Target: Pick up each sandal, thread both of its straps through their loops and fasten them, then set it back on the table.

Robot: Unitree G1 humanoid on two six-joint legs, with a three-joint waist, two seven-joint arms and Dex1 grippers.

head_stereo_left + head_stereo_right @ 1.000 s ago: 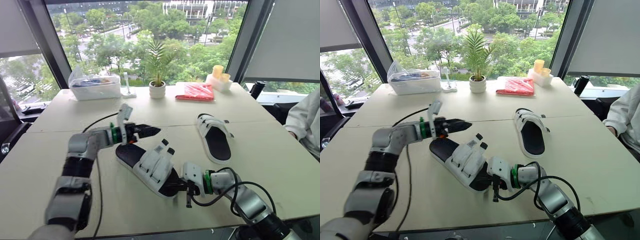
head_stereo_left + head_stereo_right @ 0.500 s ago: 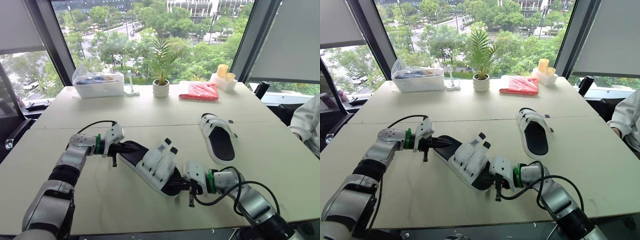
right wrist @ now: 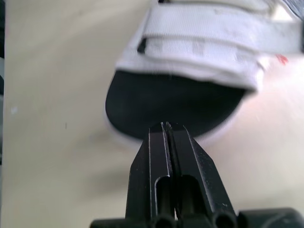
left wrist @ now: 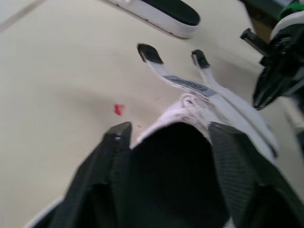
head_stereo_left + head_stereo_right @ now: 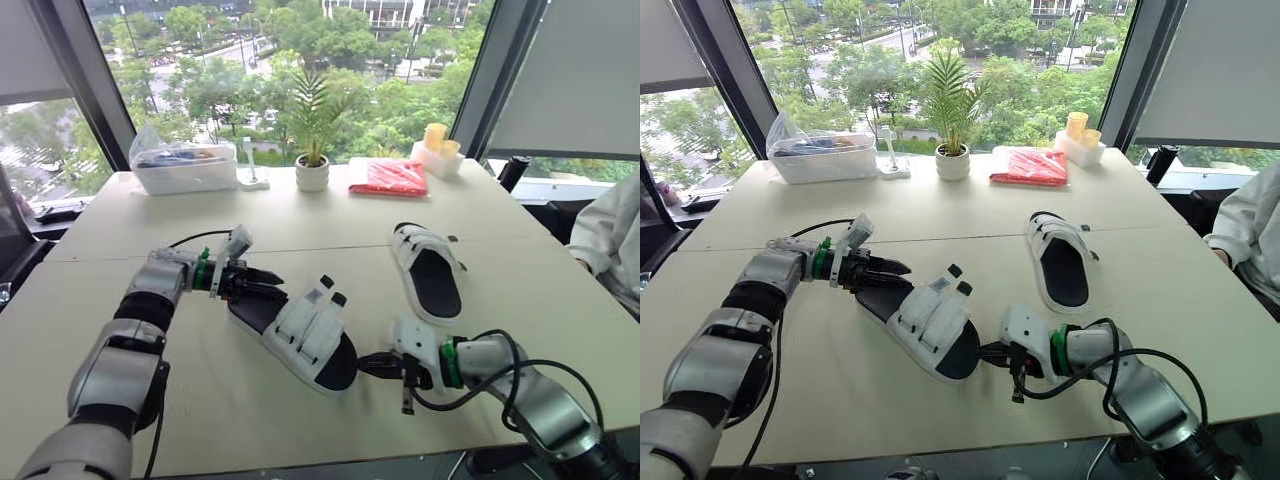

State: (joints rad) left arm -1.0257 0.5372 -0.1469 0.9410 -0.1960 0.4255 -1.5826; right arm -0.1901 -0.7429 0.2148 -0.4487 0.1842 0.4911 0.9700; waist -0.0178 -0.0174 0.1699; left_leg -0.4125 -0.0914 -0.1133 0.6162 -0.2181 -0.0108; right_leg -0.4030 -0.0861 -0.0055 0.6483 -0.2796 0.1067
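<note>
Bracketing the near sandal [image 5: 300,335] from both ends, the two arms don't have it lifted. The sandal lies flat on the table [image 5: 540,290], close to the near edge and about midway along it, heel toward the left edge, toe toward the near edge. We see the left gripper [image 5: 262,281] at the heel, jaws spread with the black footbed end sitting between them; whether the pads touch the sole we cannot tell. We judge that spread to be the approach for a heel pinch, so the shoe can be raised. The right gripper [image 5: 370,364] is low at the toe, its fingers [image 3: 156,156] pressed together on nothing, tip just beside the sole rim. It is drawing back from the toe, off to the right. Both straps [image 4: 184,84] are threaded through their loops and doubled back, black tips standing up off the upper, so the threading on this one is already done. The far sandal [image 5: 428,275] lies well apart, toward the right edge, straps laid across it; fastened or not, we can't tell. Potted plant [image 5: 313,176], clear bin [image 5: 185,170] and red packet [image 5: 388,180] sit along the far edge, out of the way. A person's sleeve [image 5: 612,240] shows at the right edge.
</note>
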